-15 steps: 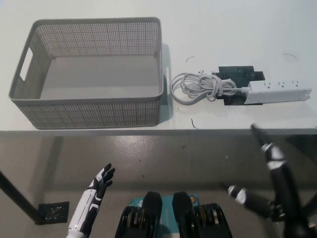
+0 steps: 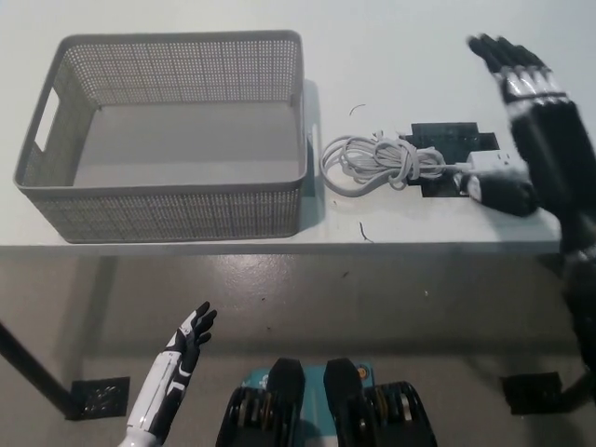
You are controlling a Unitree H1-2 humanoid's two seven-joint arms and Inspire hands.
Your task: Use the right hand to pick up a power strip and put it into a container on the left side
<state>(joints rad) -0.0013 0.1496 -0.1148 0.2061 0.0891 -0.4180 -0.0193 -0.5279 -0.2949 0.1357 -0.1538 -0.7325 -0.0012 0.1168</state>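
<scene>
The bench (image 2: 419, 37) carries everything, a pale surface whose near edge runs across the middle of the head view. On its left part a large grey mesh container (image 2: 168, 200) is set upright, and nothing is seen inside it. Just right of the container a coiled white cable (image 2: 377, 163) is laid, partly over a dark flat pad (image 2: 447, 135). The cable is seen to run toward the power strip (image 2: 477, 166), of which only a small white end is visible; the rest is covered by the black right robot hand (image 2: 521, 121).

That hand is held above the strip with its fingers spread apart and stretched toward the far side of the bench, and nothing is gripped by it. Whether the strip is already touched cannot be told. The white left robot hand (image 2: 191, 337) is kept low at the lower left, off the bench, with its fingers apart and idle.

The step in hand is judged to be the reach, with the grasp not yet made. For the next move, the right hand would need to be lowered onto the strip's body and closed across its narrow width, so that the bar is lifted level. The trailing cable must be allowed for when the strip is carried left over the container wall.
</scene>
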